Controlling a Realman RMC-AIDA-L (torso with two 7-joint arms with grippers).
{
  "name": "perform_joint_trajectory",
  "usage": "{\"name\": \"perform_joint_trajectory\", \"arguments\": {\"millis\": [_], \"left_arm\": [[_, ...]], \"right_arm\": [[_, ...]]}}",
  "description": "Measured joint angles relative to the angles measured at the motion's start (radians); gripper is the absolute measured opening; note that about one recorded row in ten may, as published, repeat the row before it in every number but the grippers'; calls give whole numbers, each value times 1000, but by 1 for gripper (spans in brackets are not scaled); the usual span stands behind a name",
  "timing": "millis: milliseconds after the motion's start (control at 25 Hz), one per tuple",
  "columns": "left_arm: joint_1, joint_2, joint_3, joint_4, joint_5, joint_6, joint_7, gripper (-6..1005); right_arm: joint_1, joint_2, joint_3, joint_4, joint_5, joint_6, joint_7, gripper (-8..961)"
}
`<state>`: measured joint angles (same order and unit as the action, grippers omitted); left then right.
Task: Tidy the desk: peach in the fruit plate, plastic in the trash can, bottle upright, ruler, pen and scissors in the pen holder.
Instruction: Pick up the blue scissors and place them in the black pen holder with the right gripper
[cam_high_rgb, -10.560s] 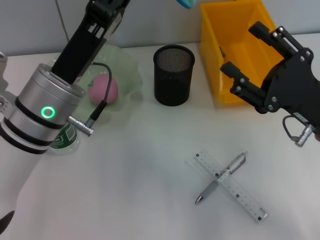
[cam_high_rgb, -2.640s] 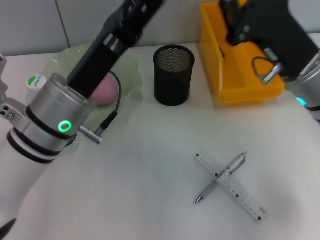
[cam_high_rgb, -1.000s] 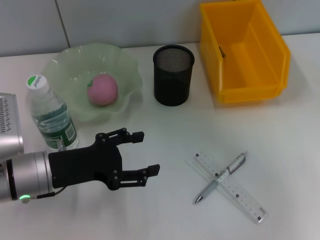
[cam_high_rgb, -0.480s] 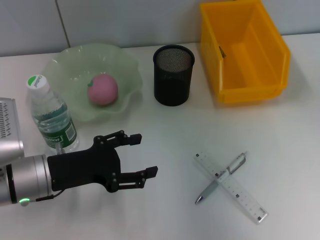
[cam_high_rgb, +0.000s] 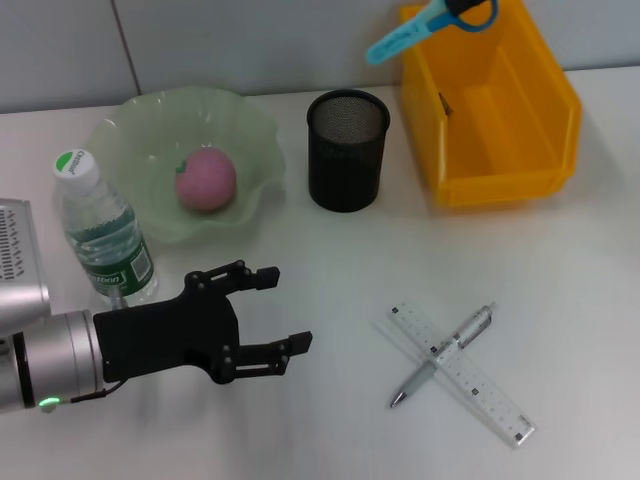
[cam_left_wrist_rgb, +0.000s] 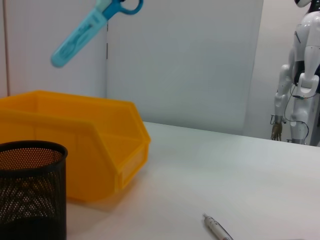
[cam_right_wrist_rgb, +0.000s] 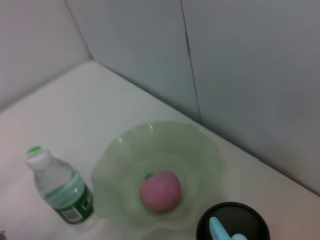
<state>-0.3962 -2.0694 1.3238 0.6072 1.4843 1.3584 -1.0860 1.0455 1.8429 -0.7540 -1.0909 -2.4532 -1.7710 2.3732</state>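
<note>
Blue scissors (cam_high_rgb: 425, 25) hang in the air at the top edge, above the gap between the black mesh pen holder (cam_high_rgb: 347, 150) and the yellow trash can (cam_high_rgb: 560, 110); whatever holds them is out of frame. Their tip (cam_right_wrist_rgb: 220, 230) shows over the holder in the right wrist view. My left gripper (cam_high_rgb: 290, 307) is open and empty, low over the table at front left. The pink peach (cam_high_rgb: 205, 180) lies in the green fruit plate (cam_high_rgb: 130, 125). The bottle (cam_high_rgb: 100, 235) stands upright. A pen (cam_high_rgb: 440, 355) lies crossed over the ruler (cam_high_rgb: 490, 395). The plastic is out of view.
The left wrist view shows the scissors (cam_left_wrist_rgb: 80, 35) high above the yellow bin (cam_left_wrist_rgb: 100, 145), the pen holder (cam_left_wrist_rgb: 30, 195) close by and the pen tip (cam_left_wrist_rgb: 217, 229). A white humanoid robot (cam_left_wrist_rgb: 300, 75) stands far off beyond the table.
The blue scissors have come into view at the top edge, above the pen holder and bin. My left gripper has come down low over the table and opened.
</note>
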Motion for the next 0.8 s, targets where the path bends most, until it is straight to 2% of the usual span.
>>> {"name": "perform_joint_trajectory", "arguments": {"millis": [200,440,800], "left_arm": [[-4,0,0,0,-1,-1,0,857],[-1,0,3,0,-1,-1,-3,857],[1,0,1,0,-1,4,-8,856]], "right_arm": [[47,14,-52,49,-85,68,6,110],[96,18,-134,167,-125,164,7,113],[126,42,-199,231,-155,239,7,118]]}}
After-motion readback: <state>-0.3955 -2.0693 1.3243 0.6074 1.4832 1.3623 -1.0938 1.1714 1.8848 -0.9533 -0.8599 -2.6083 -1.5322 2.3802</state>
